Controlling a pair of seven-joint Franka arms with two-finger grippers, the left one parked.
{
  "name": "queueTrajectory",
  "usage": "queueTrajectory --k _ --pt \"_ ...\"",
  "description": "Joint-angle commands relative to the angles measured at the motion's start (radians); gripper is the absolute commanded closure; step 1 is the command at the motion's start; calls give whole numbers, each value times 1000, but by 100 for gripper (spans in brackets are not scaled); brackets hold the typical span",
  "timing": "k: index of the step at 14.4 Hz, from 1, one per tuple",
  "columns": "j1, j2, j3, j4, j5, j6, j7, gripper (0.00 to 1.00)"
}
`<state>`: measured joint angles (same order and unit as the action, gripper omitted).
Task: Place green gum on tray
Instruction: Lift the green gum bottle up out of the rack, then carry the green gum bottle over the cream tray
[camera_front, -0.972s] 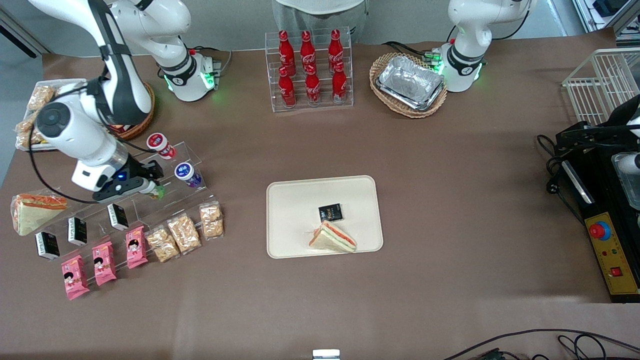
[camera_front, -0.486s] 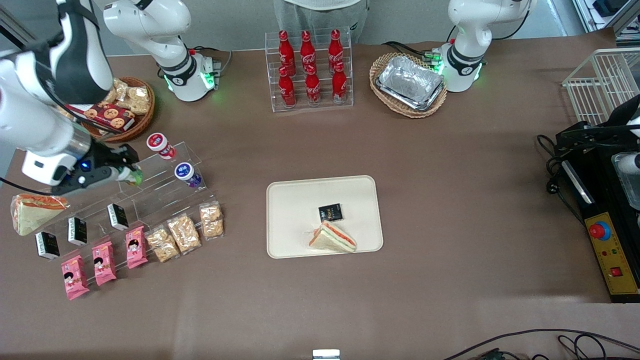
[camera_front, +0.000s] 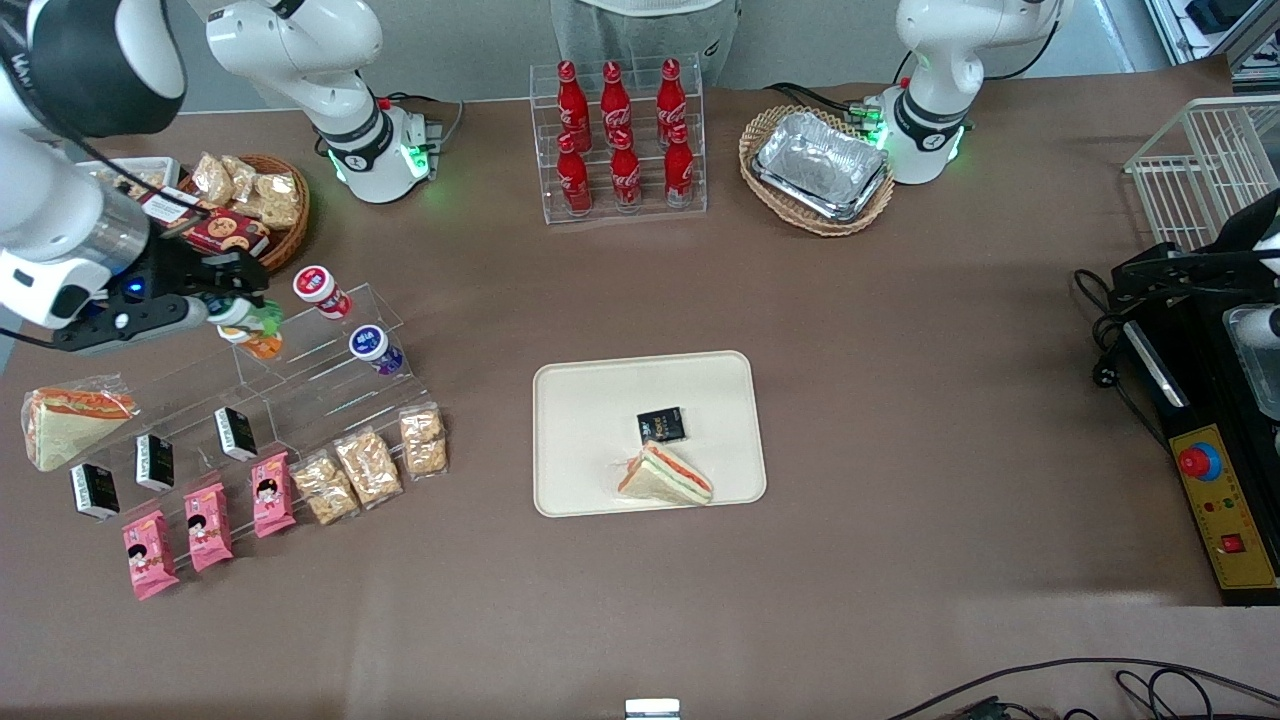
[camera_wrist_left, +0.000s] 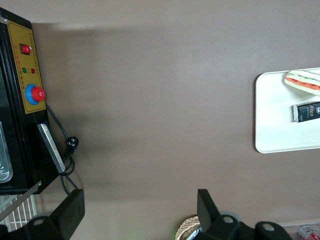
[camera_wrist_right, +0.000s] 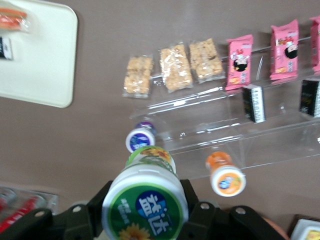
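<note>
The green gum (camera_wrist_right: 145, 200), a green jar with a white lid and a sunflower label, is clamped between my right gripper's (camera_wrist_right: 145, 212) black fingers (camera_wrist_right: 194, 205). In the front view the gripper (camera_front: 238, 310) hangs above the top step of the clear acrylic shelf (camera_front: 300, 390), shut on the green gum (camera_front: 264, 318). The cream tray (camera_front: 590, 400) lies at the table's middle, well off toward the parked arm's end from the gripper. It carries a sandwich (camera_front: 665, 475) and a small black packet (camera_front: 661, 425). The tray's corner (camera_wrist_right: 45, 70) shows in the right wrist view.
An orange jar (camera_front: 262, 346) stands on the shelf just under the gripper, with a purple jar (camera_front: 372, 346) and a red-bodied jar (camera_front: 318, 287) beside it. Snack packets (camera_front: 370, 465), pink packets (camera_front: 208, 525) and black boxes (camera_front: 155, 460) line the shelf's lower steps. A snack basket (camera_front: 245, 215) stands close by.
My gripper has pulled up and away from the shelf toward the working arm's end, carrying the green gum. The orange jar has come into sight beneath it.
</note>
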<state>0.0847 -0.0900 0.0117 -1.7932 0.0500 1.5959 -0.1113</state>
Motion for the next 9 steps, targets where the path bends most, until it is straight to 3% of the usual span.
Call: queueTrajectory --k 1,5,9 --pt "114 24 -2 40 53 -24 249 61" --pt "248 74 -2 40 100 74 529 60" --pt "386 174 -2 38 93 240 781 60"
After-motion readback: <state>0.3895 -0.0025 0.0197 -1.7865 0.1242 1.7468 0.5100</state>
